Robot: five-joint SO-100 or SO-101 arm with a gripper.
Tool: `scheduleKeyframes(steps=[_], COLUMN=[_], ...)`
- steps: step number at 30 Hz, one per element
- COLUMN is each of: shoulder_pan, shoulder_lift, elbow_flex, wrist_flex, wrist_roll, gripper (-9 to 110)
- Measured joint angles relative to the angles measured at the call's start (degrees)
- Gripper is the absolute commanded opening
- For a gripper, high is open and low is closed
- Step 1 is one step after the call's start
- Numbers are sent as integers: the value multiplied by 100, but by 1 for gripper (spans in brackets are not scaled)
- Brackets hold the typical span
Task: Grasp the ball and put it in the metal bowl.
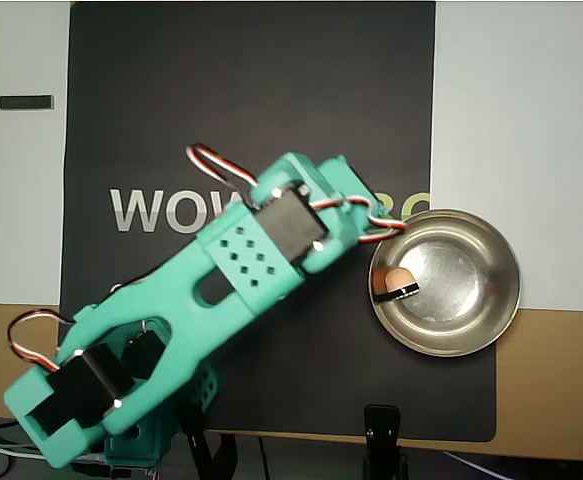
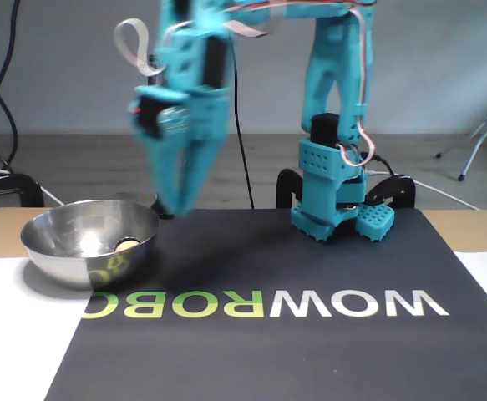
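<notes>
Overhead first: ball (image 1: 395, 277) lying inside the metal bowl (image 1: 491, 300), by the left wall, partly hidden under a dark strip. Likely dropped there, settled low. Round, so no long axis or heading.

Fixed view next: ball (image 2: 126, 245) low in the bowl (image 2: 68, 251); gripper (image 2: 176, 205) tips nearly together, gripping nothing, seemingly released.

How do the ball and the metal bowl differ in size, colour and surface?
The ball is far smaller than the metal bowl and lies inside it. The ball is pale tan-orange; the metal bowl is silvery. The ball looks matt; the metal bowl mirrors its surroundings. Both are round.
</notes>
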Motion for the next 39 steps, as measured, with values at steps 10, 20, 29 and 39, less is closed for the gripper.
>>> scheduleKeyframes(steps=[10, 20, 29, 39], shoulder_pan=[-1459, -3023, -4263, -5335], shoulder_lift=[299, 299, 299, 308], elbow_flex=[0, 0, 0, 466], wrist_flex=[35, 35, 35, 9], wrist_roll=[1090, 1846, 2268, 2329], gripper=[0, 0, 0, 0])
